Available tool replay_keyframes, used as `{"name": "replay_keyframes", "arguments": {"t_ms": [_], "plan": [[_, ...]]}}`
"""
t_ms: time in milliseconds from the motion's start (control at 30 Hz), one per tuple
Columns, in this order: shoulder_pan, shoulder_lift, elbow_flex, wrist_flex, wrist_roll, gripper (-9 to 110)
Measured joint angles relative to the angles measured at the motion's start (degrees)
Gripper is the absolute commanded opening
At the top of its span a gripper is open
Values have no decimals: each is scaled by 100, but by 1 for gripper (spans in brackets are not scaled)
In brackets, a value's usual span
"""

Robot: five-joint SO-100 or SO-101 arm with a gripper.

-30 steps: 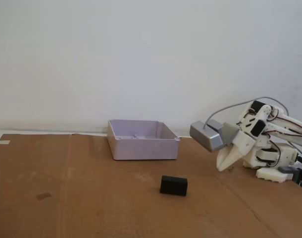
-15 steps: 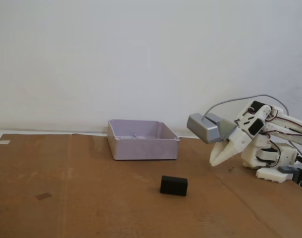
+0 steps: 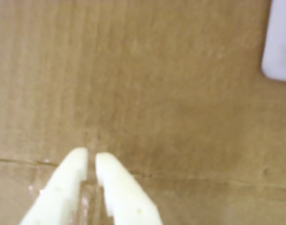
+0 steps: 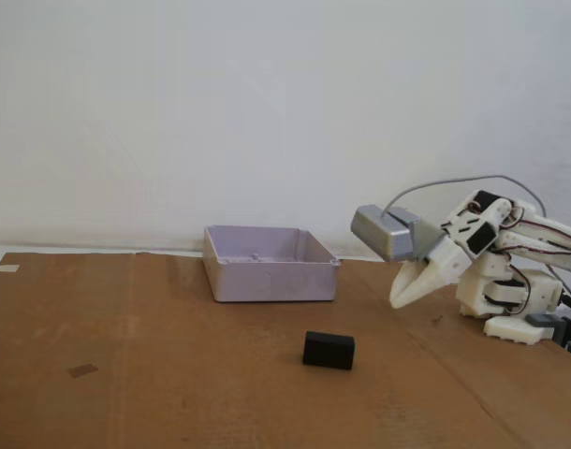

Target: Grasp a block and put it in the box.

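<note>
- One block [image 4: 329, 350] lies on the cardboard [image 4: 154, 374], just in front of the box [image 4: 270, 264], untouched.
- Gripper [image 4: 394, 299], right of the box, has lifted and swung toward the block since a second ago; the reach is beginning.
- Fingers [image 3: 70, 176] nearly closed, holding nothing.

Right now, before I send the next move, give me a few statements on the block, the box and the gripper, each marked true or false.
1. The block lies on the cardboard, outside the box. True.
2. The gripper is holding the block. False: its fingers are nearly together with nothing between them, off to the block's right in the fixed view.
3. The box stands farther back than the block in the fixed view. True.
4. The box already has a block in it. False: what shows of its inside looks empty.
5. The wrist view shows the block between the fingertips. False: only bare cardboard and a corner of the box show there.
</note>
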Motion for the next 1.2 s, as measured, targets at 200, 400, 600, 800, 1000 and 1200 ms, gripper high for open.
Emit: {"name": "replay_keyframes", "arguments": {"t_ms": [200, 400, 600, 800, 1000, 1200], "plan": [[0, -1002, -527, 0, 0, 0], [0, -1951, -1503, -9, 0, 0], [0, -2830, -2355, -9, 0, 0], [0, -3709, -3199, -9, 0, 0], [0, -4614, -3955, -9, 0, 0], [-9, -5388, -4676, -9, 9, 0]]}}
